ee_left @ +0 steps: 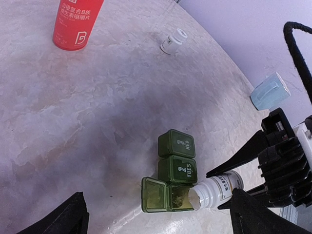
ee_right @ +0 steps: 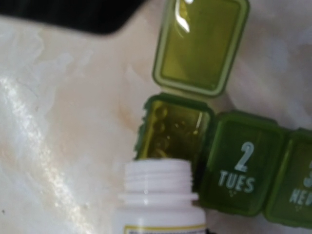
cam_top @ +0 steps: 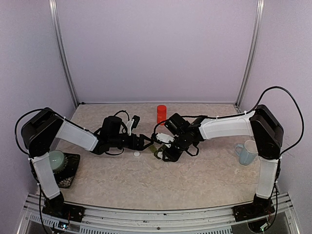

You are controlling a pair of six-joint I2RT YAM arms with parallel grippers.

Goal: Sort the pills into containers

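Two robot arms meet at the middle of a pale table (cam_top: 195, 180). The left gripper (cam_top: 146, 143) has its jaws spread wide, holding nothing. Its own camera shows its dark fingers (ee_left: 63, 219) at the bottom corners, either side of a green pill box (ee_left: 176, 169).

The pill box is a strip of three joined squares. Two lids are closed, marked TUES and WED, and the end lid (ee_left: 154, 195) lies flipped open. The right gripper (ee_left: 224, 187) pinches a white bottle (ee_left: 212, 190), tilted with its open mouth at the open compartment.

Only the right wrist view looks inside: small round yellowish shapes, too blurred to name. Only the left wrist view shows a second small white bottle (ee_left: 173, 41) standing far off. From above, a red tube (cam_top: 161, 114), a white cap (cam_top: 137, 153) and a blue mug (cam_top: 247, 152) are visible.
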